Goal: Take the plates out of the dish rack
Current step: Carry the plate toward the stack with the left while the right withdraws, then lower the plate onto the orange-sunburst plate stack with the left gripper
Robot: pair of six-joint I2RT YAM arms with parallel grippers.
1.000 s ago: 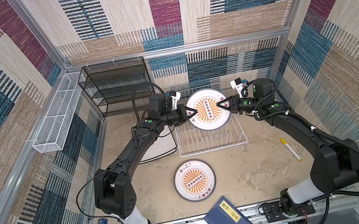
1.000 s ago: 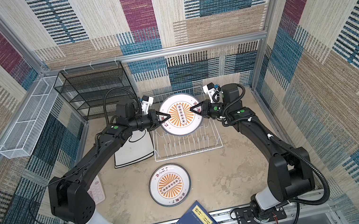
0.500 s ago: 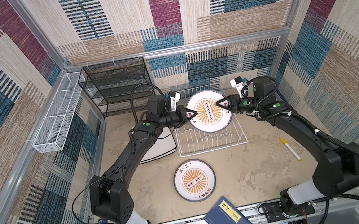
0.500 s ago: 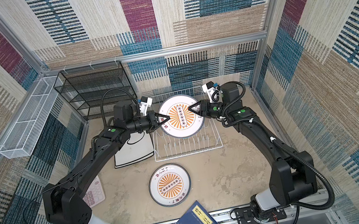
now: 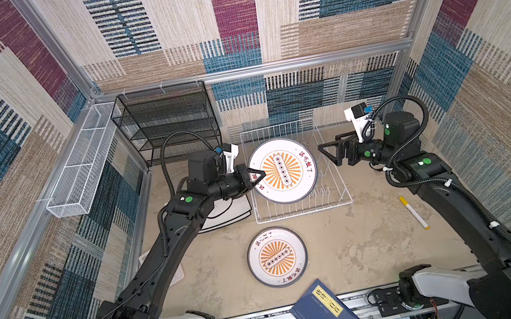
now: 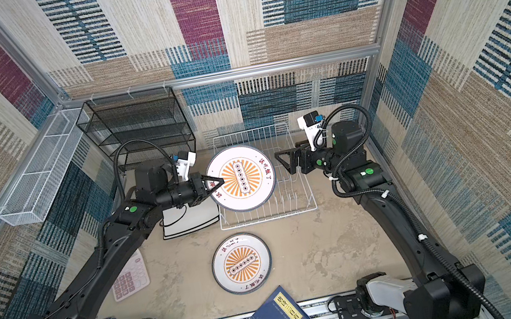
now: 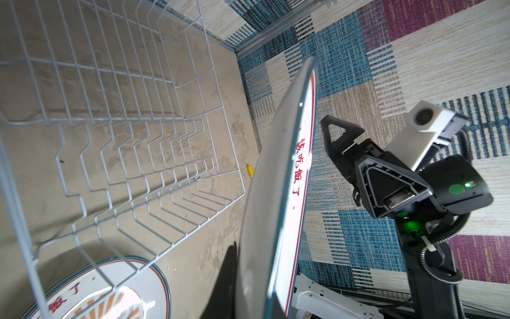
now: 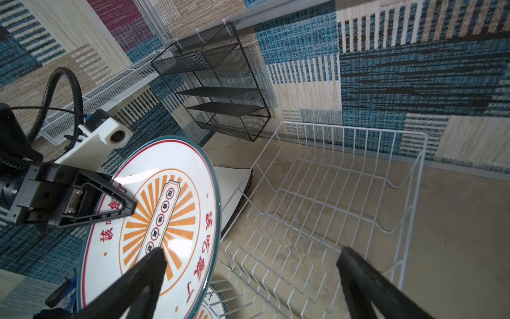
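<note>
Nearly done: on the worktop [image 5: 351, 250], the rack [image 5: 305, 210] itself holds nothing. Square plates [image 5: 228, 213] sit stacked beside it; a flat plate [image 5: 277, 256] lies in front. A tilted plate [image 5: 282, 170] hangs over the rack, its rim pinched tight in the left claw [image 5: 260, 177], apparently for a one-armed carry out; the right claw [image 5: 328, 154] gapes wide, empty, just clear.

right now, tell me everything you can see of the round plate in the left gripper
The held plate is round, glossy white, ceramic by its look, with a teal rim, a red ring, an orange sunburst around a panel of small circles, and red characters. The left gripper is shut on its edge, holding it tilted, face toward the top cameras, above the dish rack. The open right gripper stands apart from it. Whether it touches the rack's wires cannot be told.
</note>
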